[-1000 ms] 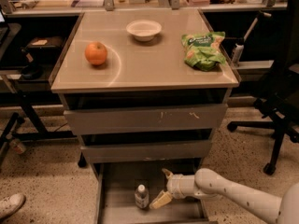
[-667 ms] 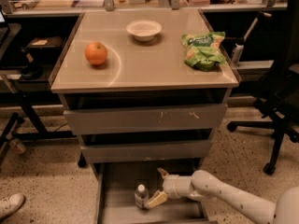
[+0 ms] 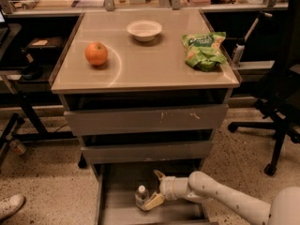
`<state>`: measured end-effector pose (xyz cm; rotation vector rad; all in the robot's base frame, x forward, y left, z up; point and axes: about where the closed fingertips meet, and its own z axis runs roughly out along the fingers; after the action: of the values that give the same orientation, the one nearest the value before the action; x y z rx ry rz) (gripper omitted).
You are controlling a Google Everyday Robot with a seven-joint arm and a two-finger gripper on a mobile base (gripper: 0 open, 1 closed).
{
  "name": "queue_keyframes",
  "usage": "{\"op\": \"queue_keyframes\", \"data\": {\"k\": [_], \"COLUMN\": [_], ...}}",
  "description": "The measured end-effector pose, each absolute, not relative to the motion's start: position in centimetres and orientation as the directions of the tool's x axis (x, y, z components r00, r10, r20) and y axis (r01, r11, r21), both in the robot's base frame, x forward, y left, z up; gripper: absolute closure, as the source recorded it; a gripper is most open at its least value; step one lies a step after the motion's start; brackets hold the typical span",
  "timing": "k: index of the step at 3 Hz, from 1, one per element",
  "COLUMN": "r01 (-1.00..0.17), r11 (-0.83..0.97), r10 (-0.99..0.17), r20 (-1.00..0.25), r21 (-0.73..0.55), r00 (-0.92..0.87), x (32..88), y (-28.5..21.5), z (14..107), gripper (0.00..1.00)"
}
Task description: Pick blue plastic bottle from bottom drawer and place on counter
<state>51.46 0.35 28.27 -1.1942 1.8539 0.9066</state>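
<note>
The blue plastic bottle [image 3: 141, 194], small and clear with a white cap, stands upright in the pulled-out bottom drawer [image 3: 117, 210]. My gripper [image 3: 151, 190] reaches into the drawer from the right and is open. Its lower finger [image 3: 153, 202] touches or nearly touches the bottle's right side. Its upper finger [image 3: 159, 175] points toward the back of the drawer, clear of the bottle. The bottle is not between the fingers. The beige counter [image 3: 150, 64] tops the cabinet above.
On the counter are an orange-red apple [image 3: 96, 54], a white bowl [image 3: 144, 30] and a green snack bag [image 3: 204, 50]. The two upper drawers [image 3: 145, 121] are shut. A black office chair [image 3: 281, 102] stands at the right, and dark desks stand at the left.
My gripper has moved left inside the bottom drawer, up to the bottle's right side. The bottle has not moved.
</note>
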Motion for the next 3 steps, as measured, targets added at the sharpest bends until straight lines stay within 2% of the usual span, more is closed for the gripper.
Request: {"op": "queue_keyframes", "data": {"k": [3], "r01": [-0.968], "r11": [0.223], "r10": [-0.407], "r20": [-0.891], "r21": [0.119], "r00": [-0.203], "x": [51.8], "y": [3.1], "z": [25.7], "gripper": [0.00]}}
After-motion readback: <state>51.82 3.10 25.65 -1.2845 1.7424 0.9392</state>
